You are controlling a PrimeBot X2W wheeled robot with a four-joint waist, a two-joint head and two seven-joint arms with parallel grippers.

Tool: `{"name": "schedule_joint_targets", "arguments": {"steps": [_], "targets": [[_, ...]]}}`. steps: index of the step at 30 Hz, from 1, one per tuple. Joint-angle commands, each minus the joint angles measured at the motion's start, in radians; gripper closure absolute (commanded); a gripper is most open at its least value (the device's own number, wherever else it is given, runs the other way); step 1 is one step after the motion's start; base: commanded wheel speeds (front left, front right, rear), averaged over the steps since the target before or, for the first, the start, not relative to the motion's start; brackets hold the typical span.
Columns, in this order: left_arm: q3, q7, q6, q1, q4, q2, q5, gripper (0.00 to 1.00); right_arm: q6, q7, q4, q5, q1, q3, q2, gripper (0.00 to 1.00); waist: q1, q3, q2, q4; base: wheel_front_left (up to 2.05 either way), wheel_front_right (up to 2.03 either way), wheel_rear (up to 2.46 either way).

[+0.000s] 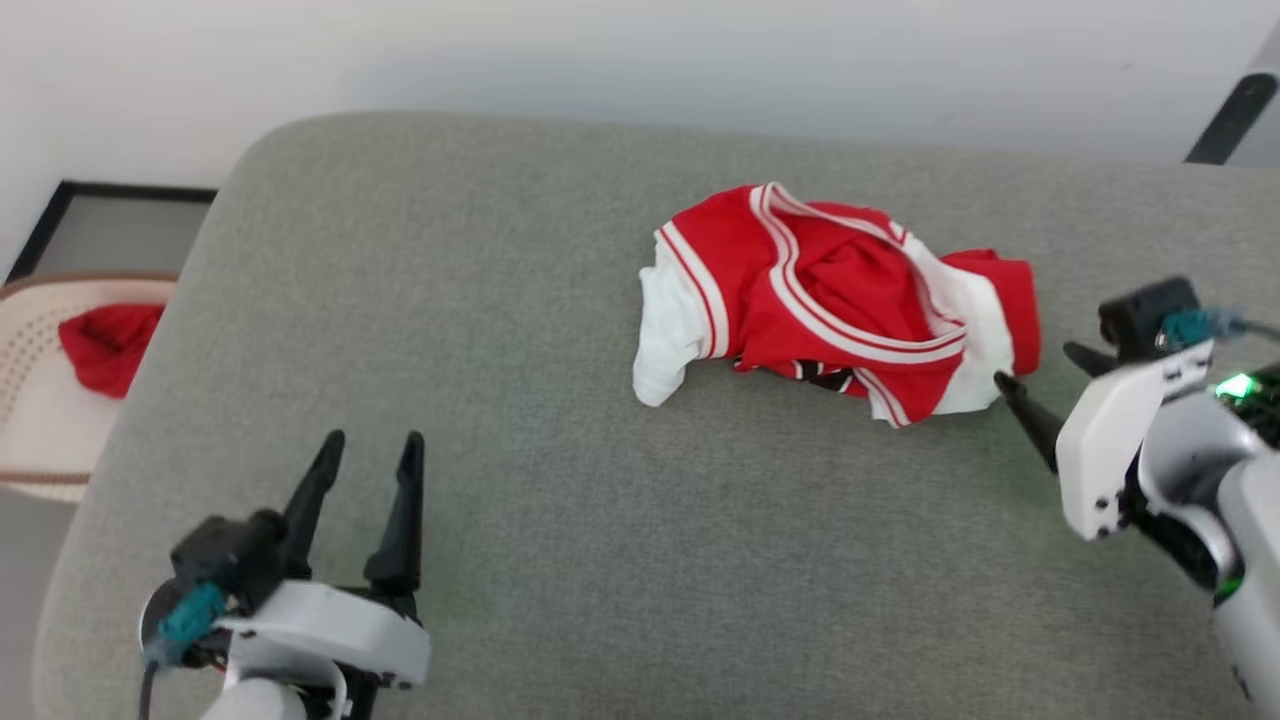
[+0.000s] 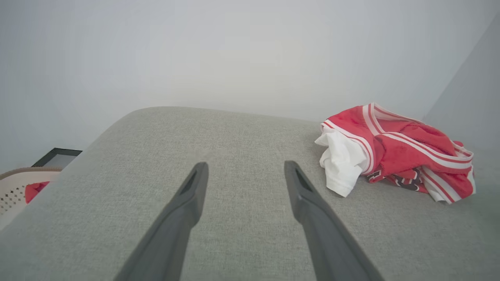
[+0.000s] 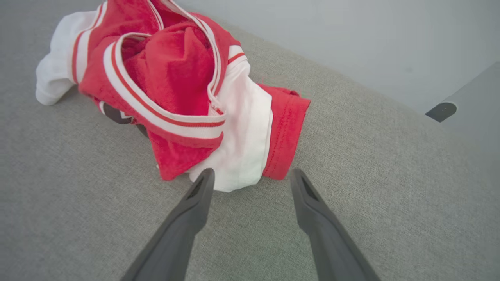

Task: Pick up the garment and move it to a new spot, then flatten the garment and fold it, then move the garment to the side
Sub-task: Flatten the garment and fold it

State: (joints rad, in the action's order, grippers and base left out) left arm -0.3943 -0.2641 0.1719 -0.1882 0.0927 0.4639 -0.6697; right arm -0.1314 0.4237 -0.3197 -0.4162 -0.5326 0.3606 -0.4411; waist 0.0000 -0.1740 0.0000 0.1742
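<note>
The garment (image 1: 830, 295) lies crumpled on the grey cushion (image 1: 520, 400), right of centre; it is red with white sleeves and striped trim, and a dark mark peeks out underneath. My right gripper (image 1: 1035, 365) is open, its fingertips right at the garment's near right edge, by the white sleeve and red hem (image 3: 287, 128). In the right wrist view the gripper (image 3: 252, 175) has nothing between its fingers. My left gripper (image 1: 370, 445) stands open over bare cushion at the lower left, far from the garment (image 2: 394, 150); in its own view the gripper (image 2: 246, 168) is empty.
A pale perforated basket (image 1: 40, 430) holding a plain red cloth (image 1: 105, 345) stands off the cushion's left side. A dark-framed panel (image 1: 110, 215) lies on the floor behind it. A dark bar (image 1: 1230, 115) leans at the far right by the wall.
</note>
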Motion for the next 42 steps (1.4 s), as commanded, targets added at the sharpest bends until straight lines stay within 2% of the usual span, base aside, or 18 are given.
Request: {"name": "schedule_joint_targets", "arguments": {"steps": [1, 8, 18, 28, 37, 38, 39, 42], "targets": [[0.012, 0.000, -0.004, 0.004, -0.009, -0.006, 0.016, 0.00, 0.001, 0.007, -0.005, -0.009, -0.011, 0.001, 0.000, 0.00, 0.0000, -0.028, 0.0000, 0.026, 0.00, 0.00, 0.00], [0.133, 0.000, -0.076, 0.082, -0.038, -0.099, 0.144, 0.00, 0.001, 0.081, -0.063, -0.061, -0.137, 0.040, -0.036, 0.00, 0.0000, -0.071, 0.0000, 0.039, 0.00, 0.00, 0.00], [0.225, 0.000, -0.180, 0.067, 0.003, -0.200, 0.228, 0.00, 0.001, 0.070, -0.152, -0.105, -0.264, 0.115, -0.034, 0.00, 0.0000, -0.121, 0.0000, 0.042, 0.00, 0.00, 0.00], [0.285, 0.000, -0.242, 0.071, 0.034, -0.265, 0.284, 0.00, 0.001, 0.030, -0.207, -0.132, -0.309, 0.172, -0.026, 0.00, 0.0000, -0.126, 0.0000, 0.042, 0.00, 0.00, 0.00], [0.311, 0.000, -0.271, 0.065, 0.050, -0.292, 0.312, 0.00, 0.001, -0.001, -0.255, -0.146, -0.339, 0.208, -0.015, 0.00, 0.0000, -0.128, 0.0000, 0.047, 0.00, 0.00, 0.00], [0.314, 0.000, -0.273, 0.064, 0.051, -0.295, 0.313, 0.00, 0.001, -0.004, -0.260, -0.148, -0.343, 0.212, -0.016, 0.15, 0.0000, -0.128, 0.0000, 0.048, 0.00, 0.00, 0.00], [0.316, 0.000, -0.276, 0.064, 0.052, -0.297, 0.314, 0.00, 0.001, -0.002, -0.265, -0.151, -0.346, 0.215, -0.017, 0.59, 0.0000, -0.129, 0.0000, 0.048, 0.00, 0.00, 0.00], [0.323, 0.000, -0.280, 0.065, 0.056, -0.303, 0.320, 0.00, 0.001, -0.009, -0.273, -0.158, -0.350, 0.230, -0.021, 0.99, 0.0000, -0.130, 0.0000, 0.050, 0.00, 0.00, 0.00]]}}
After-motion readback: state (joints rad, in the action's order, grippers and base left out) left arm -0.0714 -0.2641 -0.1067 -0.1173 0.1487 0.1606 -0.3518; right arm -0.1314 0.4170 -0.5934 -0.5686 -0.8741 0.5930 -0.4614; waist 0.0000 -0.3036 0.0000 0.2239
